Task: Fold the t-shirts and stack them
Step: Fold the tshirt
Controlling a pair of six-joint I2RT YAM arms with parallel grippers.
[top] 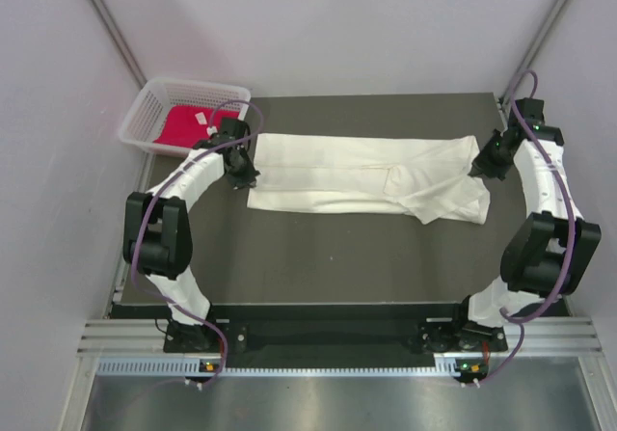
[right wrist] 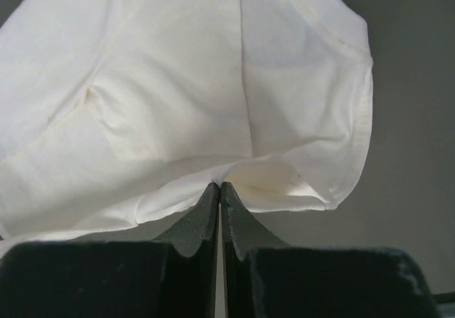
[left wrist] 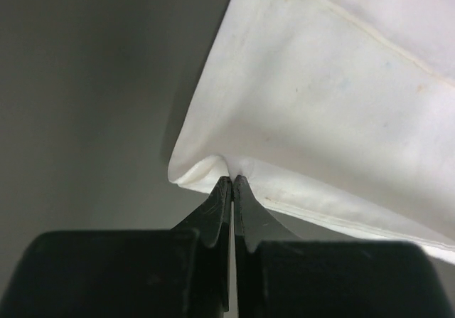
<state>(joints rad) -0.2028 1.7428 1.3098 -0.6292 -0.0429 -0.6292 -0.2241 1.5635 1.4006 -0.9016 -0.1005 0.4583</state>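
On a dark matte table [top: 337,257] between pale walls [top: 337,26], the cream-white cloth t-shirt [top: 357,175] stretches left-right, left gripper [left wrist: 232,183] and right gripper [right wrist: 219,188] pinching its ends.

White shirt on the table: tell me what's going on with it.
The cream-white t-shirt lies folded into a long band across the table. The left gripper pinches its left end and the right gripper its right end, both shut on the cloth. The red t-shirt sits in the white basket, far left.

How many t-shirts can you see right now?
2. The cream-white t-shirt lies on the table, its ends pinched by the left gripper and right gripper; the red t-shirt sits in the basket. Others may hide beneath it.
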